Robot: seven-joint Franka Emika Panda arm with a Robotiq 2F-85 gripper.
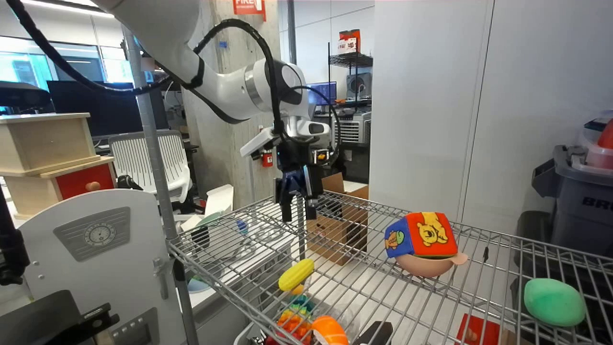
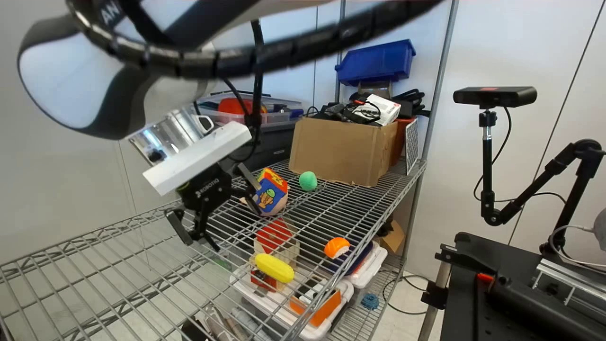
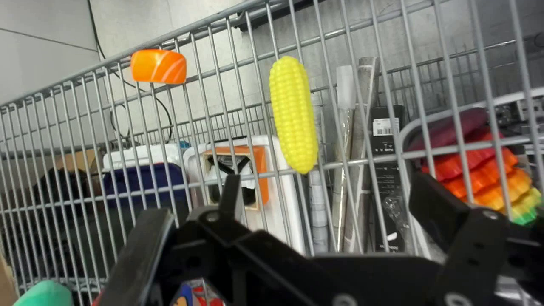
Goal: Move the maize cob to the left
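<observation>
Maize cob (image 3: 294,114) on a wire shelf (image 3: 104,64), gripper (image 1: 299,214) empty

The bright-yellow cob lies near the shelf's edge, roughly along its thin wires. The gripper is apart from it, jaws spread with nothing between them. The cob is probably light, stiff plastic, hard to break; its rounded, kernelled sides could roll or slip, so a pinch across the middle seems best, fingertips clear of the wires. Its underside is hidden. In the wrist view, the gripper's links block the lower part, and a rainbow-coloured object (image 3: 482,168) below the wires is partly covered.
</observation>
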